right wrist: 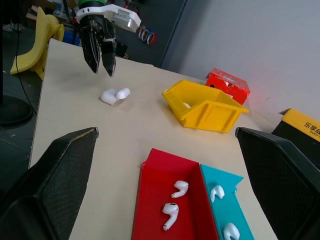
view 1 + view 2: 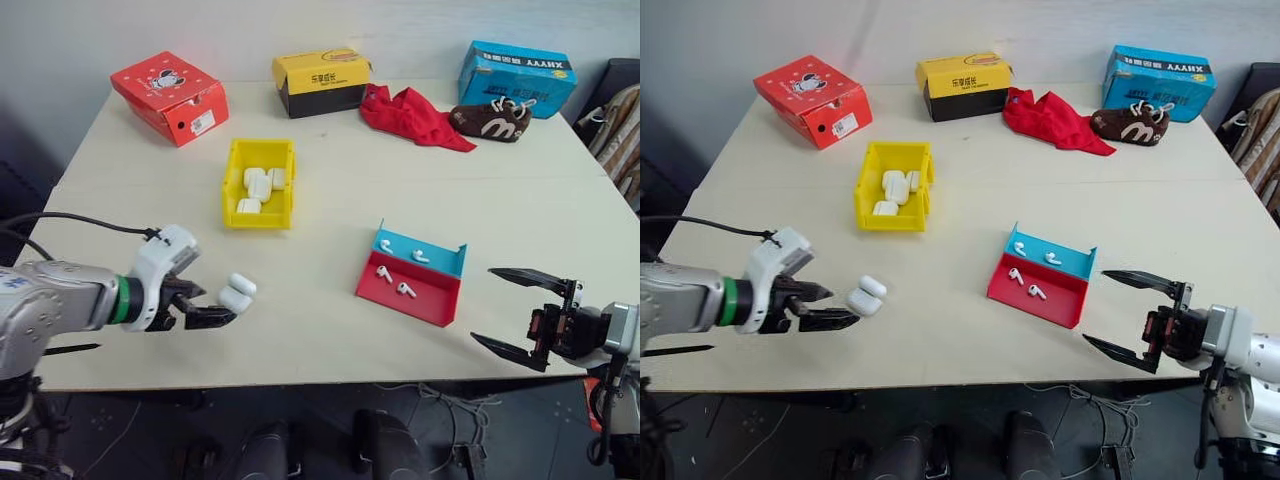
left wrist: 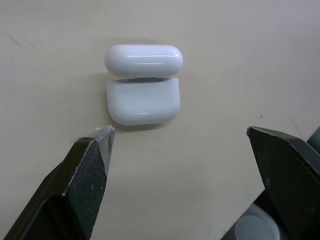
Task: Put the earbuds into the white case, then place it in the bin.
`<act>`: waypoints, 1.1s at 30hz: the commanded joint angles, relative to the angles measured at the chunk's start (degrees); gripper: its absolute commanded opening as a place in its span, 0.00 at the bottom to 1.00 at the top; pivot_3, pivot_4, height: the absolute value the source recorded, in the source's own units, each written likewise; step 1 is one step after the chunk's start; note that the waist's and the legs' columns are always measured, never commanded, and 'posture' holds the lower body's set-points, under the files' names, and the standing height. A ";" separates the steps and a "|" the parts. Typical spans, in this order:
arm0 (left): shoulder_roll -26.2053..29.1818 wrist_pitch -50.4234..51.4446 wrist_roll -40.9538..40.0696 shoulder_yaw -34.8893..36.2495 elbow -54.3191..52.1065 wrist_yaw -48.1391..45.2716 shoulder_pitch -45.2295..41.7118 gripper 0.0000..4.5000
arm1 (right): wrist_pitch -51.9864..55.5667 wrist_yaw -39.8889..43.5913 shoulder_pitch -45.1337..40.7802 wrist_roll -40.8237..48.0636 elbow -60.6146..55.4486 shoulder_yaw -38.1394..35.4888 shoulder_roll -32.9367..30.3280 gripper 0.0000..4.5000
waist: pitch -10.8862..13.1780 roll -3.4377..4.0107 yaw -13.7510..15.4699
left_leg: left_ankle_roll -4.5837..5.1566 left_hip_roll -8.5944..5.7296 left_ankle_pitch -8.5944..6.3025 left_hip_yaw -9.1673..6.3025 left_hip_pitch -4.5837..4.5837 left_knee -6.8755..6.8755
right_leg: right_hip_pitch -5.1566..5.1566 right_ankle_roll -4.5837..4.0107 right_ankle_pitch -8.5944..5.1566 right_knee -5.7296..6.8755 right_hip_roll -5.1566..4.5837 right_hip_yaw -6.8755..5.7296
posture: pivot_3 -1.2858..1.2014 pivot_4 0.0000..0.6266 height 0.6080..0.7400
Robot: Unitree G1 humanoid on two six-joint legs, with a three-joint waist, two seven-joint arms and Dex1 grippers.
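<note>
While the beige surface (image 2: 330,200) carries three shoeboxes along its far edge, the yellow bin (image 2: 260,184) sits at mid-left with several white cases inside, and the red-and-blue tray (image 2: 412,277) nearer the right claw (image 2: 520,311) holds four earbuds (image 1: 175,200). Both claws stand wide apart and empty. The left claw (image 2: 205,308) hangs just beside the white case (image 2: 237,293), which lies on the surface near the front edge with its lid flipped open.

Pale beige table (image 2: 330,330) against plain light wall (image 2: 250,30), dark floor (image 2: 150,430)
</note>
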 commanded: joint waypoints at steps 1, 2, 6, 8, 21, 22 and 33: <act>-1.00 -2.31 3.74 -4.30 2.22 1.99 -2.66 1.00 | -0.19 -2.45 0.19 -0.88 -3.62 -1.10 -0.27 1.00 | 0.00 0.00 0.15 | -0.02 0.00 0.00 0.00 0.00 0.00 | -0.01 0.00 0.00 0.00 -0.01 0.01 | 0.52 0.24 1.00; -1.70 -2.75 4.27 -5.57 2.83 2.20 -3.38 1.00 | 0.22 -3.43 0.41 -1.11 -4.73 -1.10 -0.37 1.00 | 0.00 0.00 0.30 | -0.06 0.00 0.00 0.00 0.01 0.00 | -0.01 -0.02 -0.01 -0.04 -0.04 0.03 | 0.52 0.24 1.00; -3.36 -5.58 7.58 -10.31 5.24 2.89 -5.17 1.00 | 2.53 -7.48 1.71 -1.91 -9.91 -0.93 -0.83 1.00 | 0.00 0.00 0.96 | -0.07 0.06 0.02 0.00 0.01 0.01 | -0.03 -0.04 -0.02 -0.04 -0.07 0.06 | 0.52 0.24 1.00; -5.34 -6.66 9.04 -11.43 7.09 3.76 -5.94 1.00 | 3.91 -9.48 2.38 -2.30 -12.46 -0.82 -1.02 1.00 | 0.00 0.00 1.11 | -0.07 0.07 0.03 0.00 0.01 0.01 | -0.04 -0.08 -0.04 -0.06 -0.09 0.06 | 0.52 0.24 1.00; -9.66 -7.64 13.25 -15.41 7.95 4.10 -5.66 1.00 | 8.76 -13.98 3.80 -1.91 -19.04 -1.02 -1.68 1.00 | -0.02 -0.04 1.67 | 0.09 0.06 0.13 0.00 0.02 0.09 | -0.01 -0.10 -0.06 -0.06 -0.08 0.04 | 0.52 0.24 1.00; -9.79 -7.90 13.69 -15.67 7.91 4.24 -5.43 1.00 | 8.82 -13.72 3.87 -1.78 -19.06 -0.92 -1.66 1.00 | -0.03 -0.04 1.80 | 0.10 0.06 0.13 0.00 0.02 0.12 | 0.00 -0.10 -0.05 -0.06 -0.08 0.04 | 0.52 0.24 1.00; -10.27 -10.74 16.09 -14.53 7.40 3.72 -2.07 0.62 | 7.92 -12.39 4.18 -1.91 -17.98 -0.88 -1.12 1.00 | -0.04 -0.04 2.35 | 0.08 0.08 0.12 0.00 0.11 0.17 | 0.07 -0.10 -0.06 -0.04 -0.23 0.05 | 0.52 0.24 1.00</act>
